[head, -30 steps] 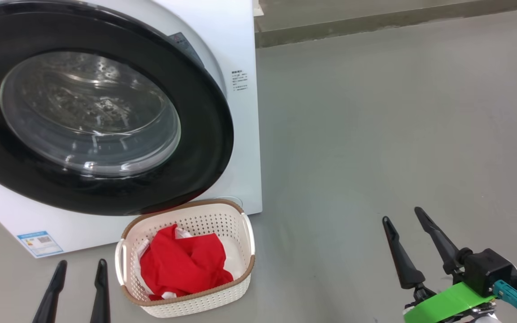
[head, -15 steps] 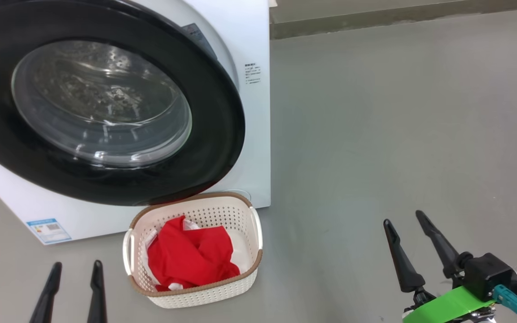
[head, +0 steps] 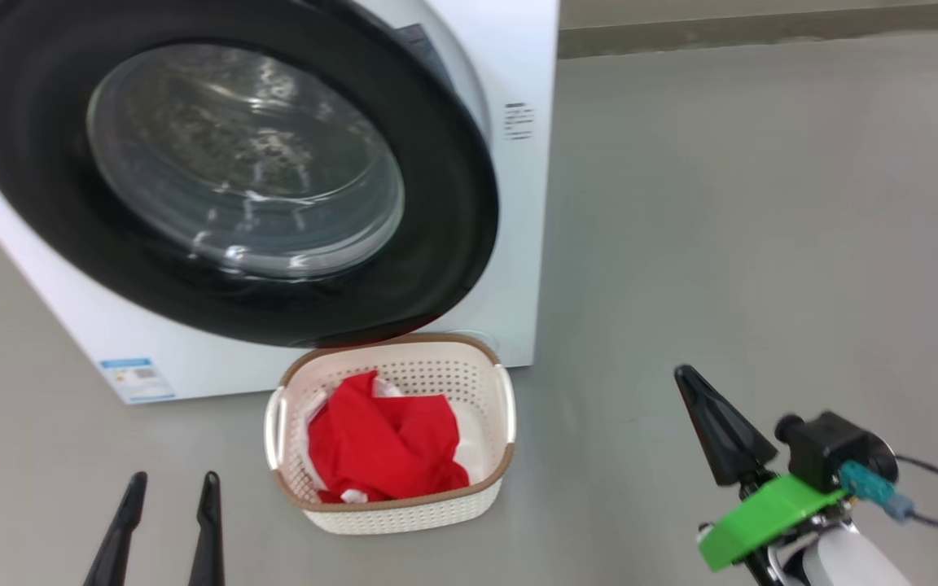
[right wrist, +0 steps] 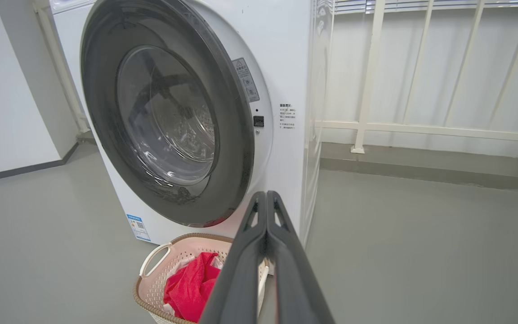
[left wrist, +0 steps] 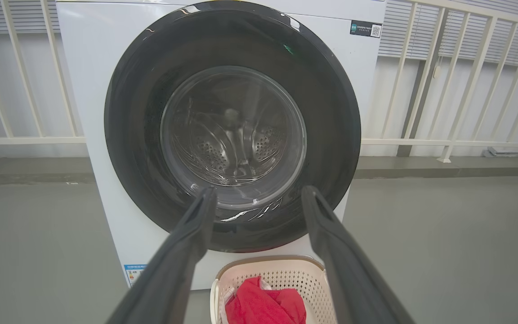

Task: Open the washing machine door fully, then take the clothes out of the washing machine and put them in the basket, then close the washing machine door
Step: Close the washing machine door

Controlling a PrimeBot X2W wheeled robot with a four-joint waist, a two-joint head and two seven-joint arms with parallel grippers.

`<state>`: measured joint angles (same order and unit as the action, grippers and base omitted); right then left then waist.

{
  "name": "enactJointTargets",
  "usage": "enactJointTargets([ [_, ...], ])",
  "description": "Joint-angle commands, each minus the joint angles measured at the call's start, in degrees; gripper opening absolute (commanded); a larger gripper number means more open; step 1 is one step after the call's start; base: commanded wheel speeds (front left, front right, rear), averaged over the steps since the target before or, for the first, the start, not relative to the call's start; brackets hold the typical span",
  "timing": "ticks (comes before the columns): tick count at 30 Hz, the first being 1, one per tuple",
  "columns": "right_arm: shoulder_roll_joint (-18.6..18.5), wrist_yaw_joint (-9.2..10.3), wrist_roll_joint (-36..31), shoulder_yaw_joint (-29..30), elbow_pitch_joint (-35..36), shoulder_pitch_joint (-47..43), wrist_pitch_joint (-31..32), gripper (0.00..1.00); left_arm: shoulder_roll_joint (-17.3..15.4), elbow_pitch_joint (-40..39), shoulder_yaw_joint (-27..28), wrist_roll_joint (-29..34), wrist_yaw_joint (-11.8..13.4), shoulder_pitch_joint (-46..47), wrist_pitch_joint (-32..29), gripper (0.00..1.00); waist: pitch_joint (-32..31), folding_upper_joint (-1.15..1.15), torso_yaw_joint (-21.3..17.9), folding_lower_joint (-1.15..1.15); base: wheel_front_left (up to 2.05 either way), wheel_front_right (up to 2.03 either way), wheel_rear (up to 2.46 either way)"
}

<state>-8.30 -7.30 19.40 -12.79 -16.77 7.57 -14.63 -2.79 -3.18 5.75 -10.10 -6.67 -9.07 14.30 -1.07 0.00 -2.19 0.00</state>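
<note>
The white washing machine (head: 522,203) stands on the floor, its black-rimmed glass door (head: 453,203) swung across the drum opening. In the right wrist view the door (right wrist: 236,148) stands slightly off the front at its right edge, and a latch socket shows. The cream basket (head: 392,338) sits on the floor just below the door and holds the red clothes (head: 383,448). My left gripper (head: 173,480) is open and empty, left of the basket. My right gripper (head: 687,376) is shut on nothing, well right of the basket. From the left wrist, the left gripper (left wrist: 259,191) points at the door (left wrist: 133,112).
Open grey floor (head: 762,203) lies to the right of the machine. A white railing (left wrist: 443,90) on a low kerb runs behind it. A white wall (right wrist: 7,90) stands to the machine's left. A blue label (head: 137,378) marks its lower corner.
My right gripper's fingers have come together from open to shut. The head camera has turned, so the machine and basket sit further right in the picture. The left gripper stays open.
</note>
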Motion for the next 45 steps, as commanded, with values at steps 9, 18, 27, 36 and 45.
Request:
enactJointTargets([
  [9,-3.29,-0.19,3.19,-7.98,-6.52,12.94,-0.37,0.00,-0.12,-2.13,-1.23,1.47,-0.65,3.56,0.70,1.00,2.57,0.00,8.10,0.00,0.00,0.00,0.00],
  [18,-7.10,-0.19,6.38,-14.27,-12.27,25.27,-0.37,0.00,-0.11,-3.16,-3.88,1.90,-0.74,6.10,0.70,1.00,6.91,0.00,13.55,0.00,0.00,0.00,0.00],
  [27,-9.90,-0.19,10.37,-19.41,-19.07,36.52,-0.37,0.00,-0.10,-4.62,-6.44,1.92,-0.50,9.33,0.70,1.00,12.72,0.00,18.11,0.00,0.00,0.00,0.00],
  [36,-12.74,-0.19,12.85,-22.83,-23.83,46.33,-0.37,0.00,-0.10,-5.32,-9.40,1.40,0.66,12.25,0.70,1.00,18.22,0.00,21.50,0.00,0.00,0.00,0.00],
  [45,-14.24,-0.19,14.86,-22.83,-28.11,53.62,-0.37,0.00,-0.10,-5.17,-11.73,-0.12,0.94,14.01,0.70,1.00,22.20,0.00,22.98,0.00,0.00,0.00,0.00],
])
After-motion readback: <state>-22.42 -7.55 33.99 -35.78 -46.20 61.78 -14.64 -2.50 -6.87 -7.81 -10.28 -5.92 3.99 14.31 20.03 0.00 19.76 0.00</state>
